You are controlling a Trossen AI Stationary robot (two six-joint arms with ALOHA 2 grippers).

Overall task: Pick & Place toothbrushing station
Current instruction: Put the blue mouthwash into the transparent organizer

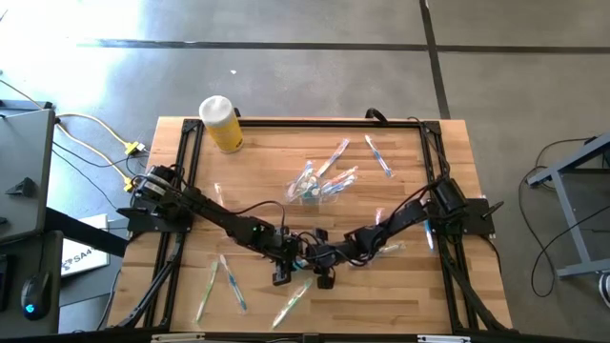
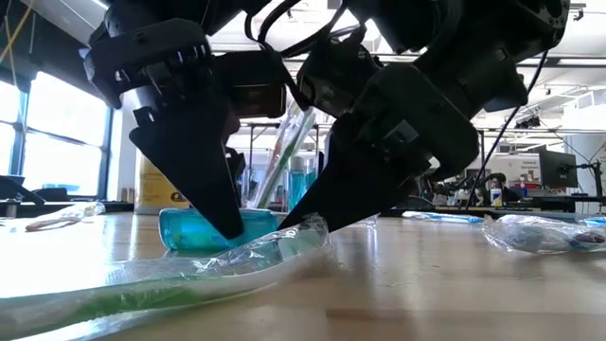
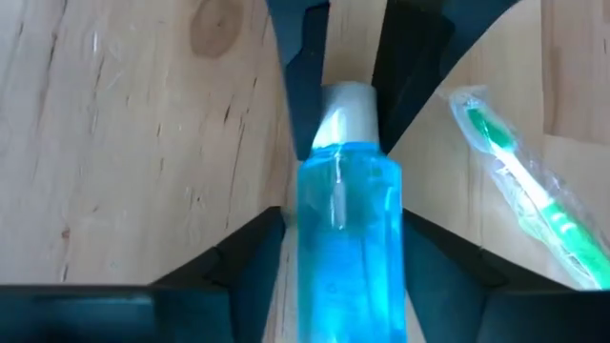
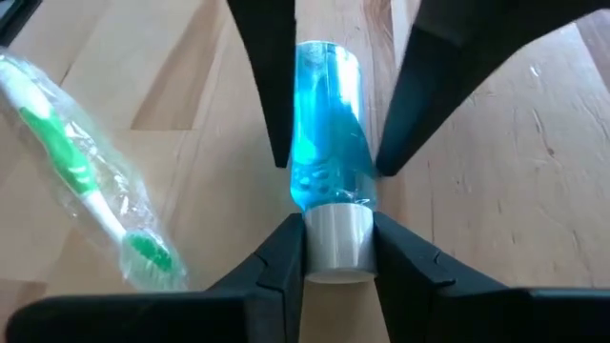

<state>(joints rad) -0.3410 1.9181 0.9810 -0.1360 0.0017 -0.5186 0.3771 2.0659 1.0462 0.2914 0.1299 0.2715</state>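
The small blue bottle (image 4: 329, 152) lies on the table (image 1: 400, 295), below the clear container (image 1: 315, 186). The right gripper (image 4: 334, 250) clamps its cap; the left gripper (image 3: 335, 238) fingers stand open around it. Most toothbrushes (image 1: 221, 284) remain scattered.

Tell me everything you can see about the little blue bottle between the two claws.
The blue bottle is small, clear plastic filled with blue liquid, with a white cap. It lies on its side on the wooden table, near the front middle. The right claw pinches its cap; the left claw straddles its body, fingers apart. A wrapped green toothbrush lies beside it.
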